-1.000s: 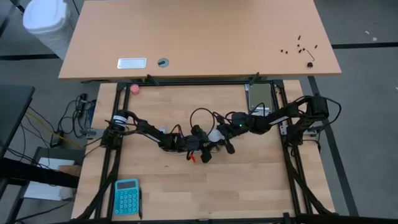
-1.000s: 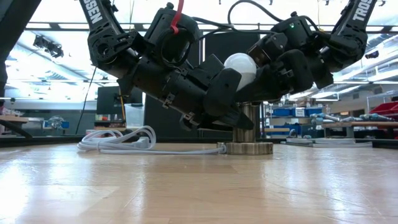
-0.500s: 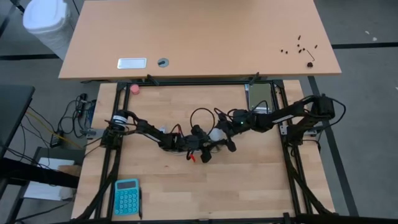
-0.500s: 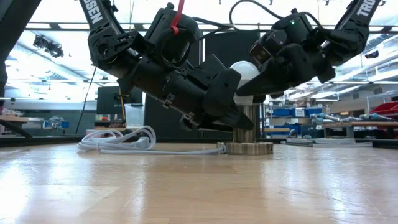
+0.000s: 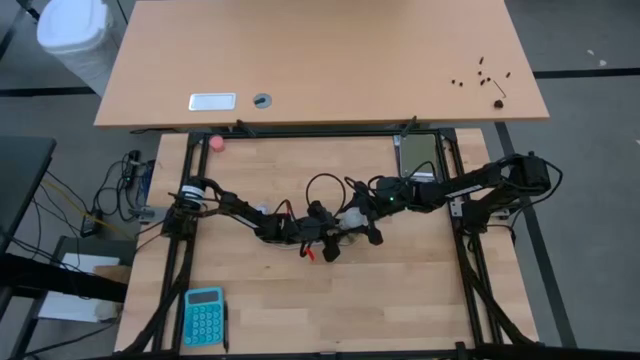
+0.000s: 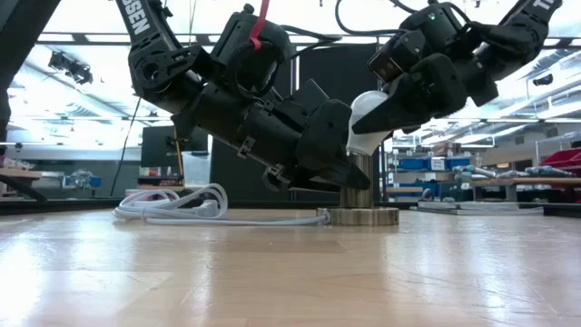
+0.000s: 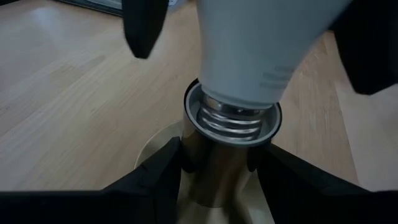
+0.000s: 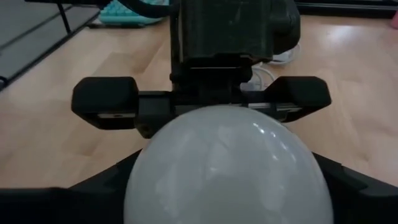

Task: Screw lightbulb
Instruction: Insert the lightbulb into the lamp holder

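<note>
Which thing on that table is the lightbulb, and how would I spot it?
Look at the middle of the wooden table, where the two dark arms meet. The lightbulb stands in a shiny metal socket between the left claw and right claw. It is the only frosted white globe there; the small ball at the table's edge is pink.

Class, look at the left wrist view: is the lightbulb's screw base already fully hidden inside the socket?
No: several silvery threads of the lightbulb show above the rim of the socket.
</note>
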### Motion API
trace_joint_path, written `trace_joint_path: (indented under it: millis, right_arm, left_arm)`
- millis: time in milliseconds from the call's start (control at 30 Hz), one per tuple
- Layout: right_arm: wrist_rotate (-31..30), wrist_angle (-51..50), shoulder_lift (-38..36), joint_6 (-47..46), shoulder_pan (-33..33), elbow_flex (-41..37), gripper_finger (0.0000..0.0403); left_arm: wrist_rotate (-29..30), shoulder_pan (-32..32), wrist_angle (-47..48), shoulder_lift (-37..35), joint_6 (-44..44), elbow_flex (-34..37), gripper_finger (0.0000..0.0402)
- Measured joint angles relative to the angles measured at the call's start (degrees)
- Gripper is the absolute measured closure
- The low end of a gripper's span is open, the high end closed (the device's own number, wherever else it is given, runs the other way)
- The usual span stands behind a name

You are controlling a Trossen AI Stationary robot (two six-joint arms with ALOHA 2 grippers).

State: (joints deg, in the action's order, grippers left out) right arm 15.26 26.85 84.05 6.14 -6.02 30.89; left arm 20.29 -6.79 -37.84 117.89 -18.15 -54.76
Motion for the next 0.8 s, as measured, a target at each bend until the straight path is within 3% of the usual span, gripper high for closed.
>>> trace_joint_path:
  millis: [533,633,800]
  right_arm:
    - [-0.8,-7.4,-4.3,2.6,0.1,0.1,0.0097]
    - [-0.8,-7.8,-4.3,3.1,0.1,0.2,0.0113]
    - [-1.2,-19.6,-4.3,5.1,0.2,5.9,0.0141]
  left_arm:
    - [0.0,0.0,-0.1,0.0,0.1,0.0,0.0204]
    - [0.0,0.0,-0.1,0.0,0.1,0.0,0.0204]
    - [0.0,0.0,-0.1,0.0,0.1,0.0,0.0204]
